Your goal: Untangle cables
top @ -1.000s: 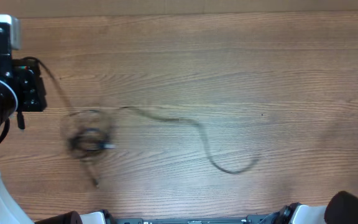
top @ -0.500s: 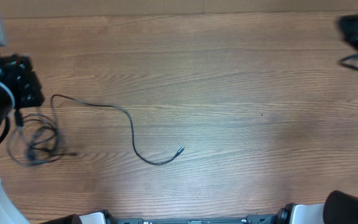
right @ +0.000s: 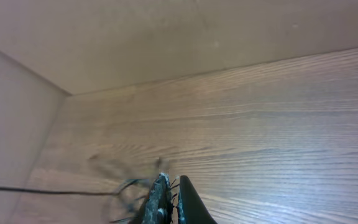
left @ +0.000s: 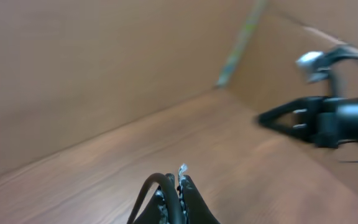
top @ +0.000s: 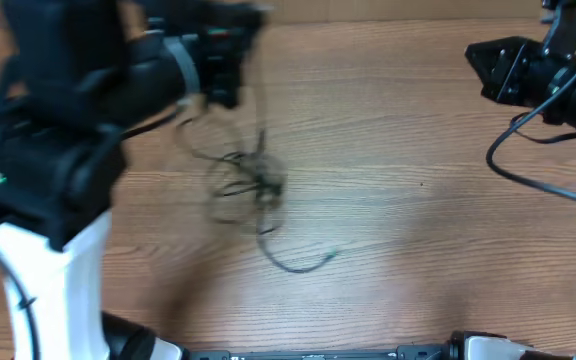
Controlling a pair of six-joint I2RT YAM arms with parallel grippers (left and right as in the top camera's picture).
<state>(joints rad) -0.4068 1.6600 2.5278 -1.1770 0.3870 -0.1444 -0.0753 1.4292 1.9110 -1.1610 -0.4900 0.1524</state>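
- Table [top: 398,200]: brown wood with a fine straight grain, matt with a faint sheen.
- Cables [top: 253,185]: thin, with a dull black sheath, blurred.
- Left arm [top: 58,110]: matt black casing above a smooth, glossy white shell [top: 53,280].
- Wall [left: 73,74]: plain brown, smooth and matt.

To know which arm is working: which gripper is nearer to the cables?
The left gripper: in the overhead view the blurred cables are close beside it, whereas the right gripper is far off to the other side.

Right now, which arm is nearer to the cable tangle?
Left. The left arm ends just up and left of the cable tangle; the right arm is far across the table, at its upper right corner.
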